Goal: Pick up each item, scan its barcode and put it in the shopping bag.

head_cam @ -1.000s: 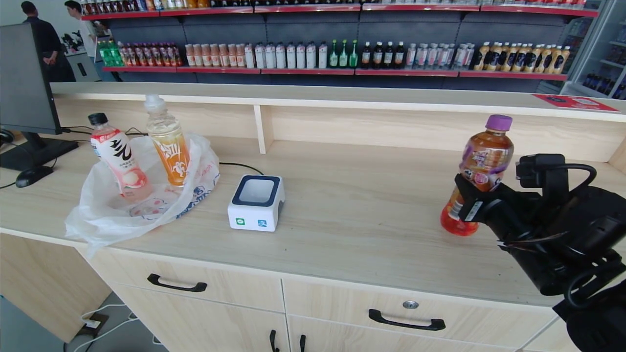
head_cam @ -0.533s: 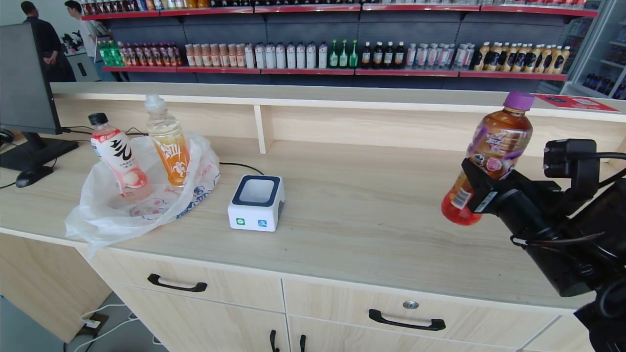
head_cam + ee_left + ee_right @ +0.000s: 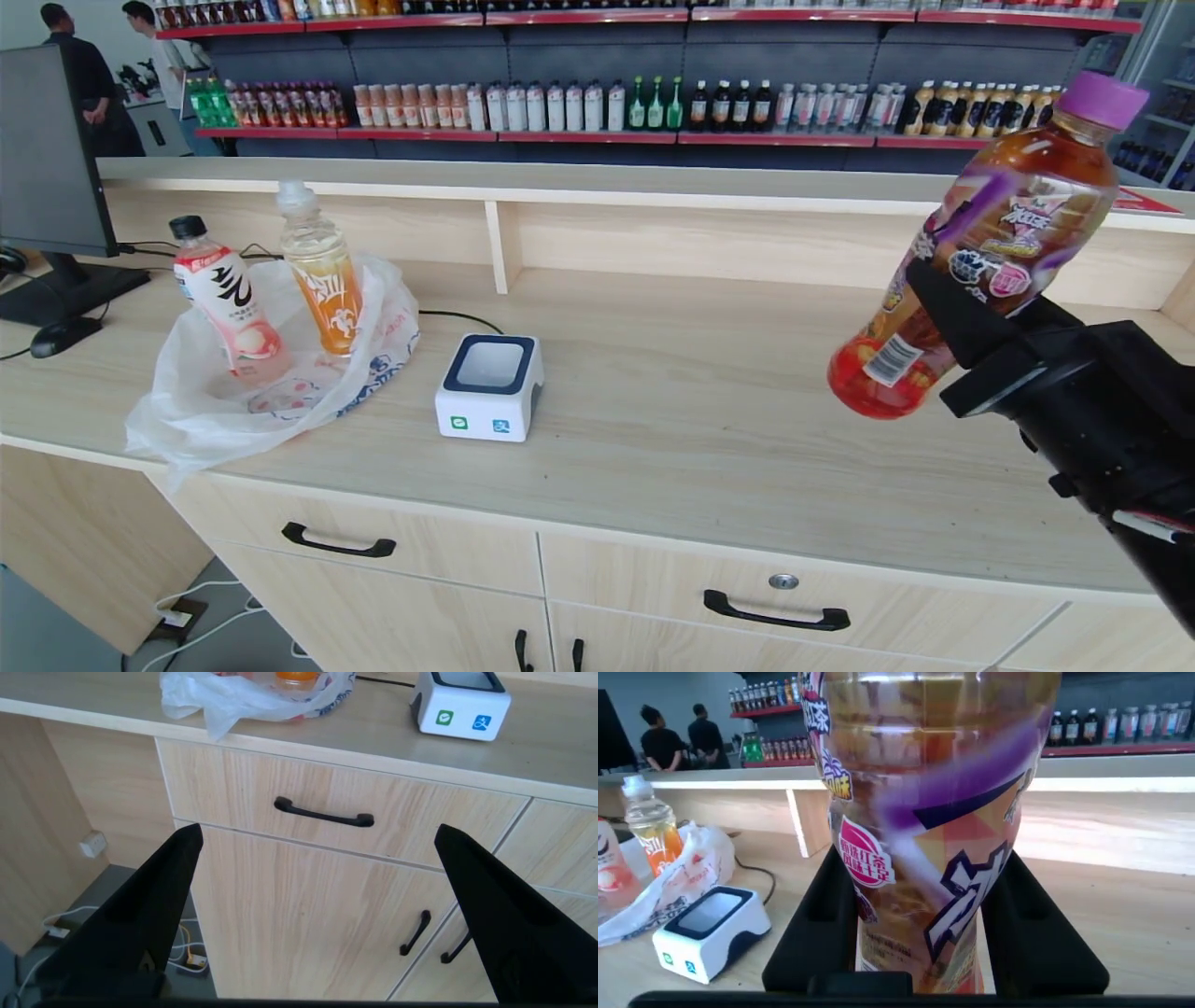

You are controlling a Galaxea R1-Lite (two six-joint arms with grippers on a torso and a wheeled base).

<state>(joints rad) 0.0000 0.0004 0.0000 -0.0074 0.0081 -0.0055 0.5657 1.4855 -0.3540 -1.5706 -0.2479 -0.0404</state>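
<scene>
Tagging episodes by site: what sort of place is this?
Most likely a convenience-store checkout: shelves of bottled drinks behind a wooden counter, a payment scanner on it, and a plastic shopping bag beside that.

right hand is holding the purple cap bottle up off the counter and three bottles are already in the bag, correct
Not quite. The shopping bag holds two bottles, not three: the pink bottle and the orange bottle, as the head view shows. The rest is right: the right hand holds the purple-capped bottle up off the counter.
</scene>
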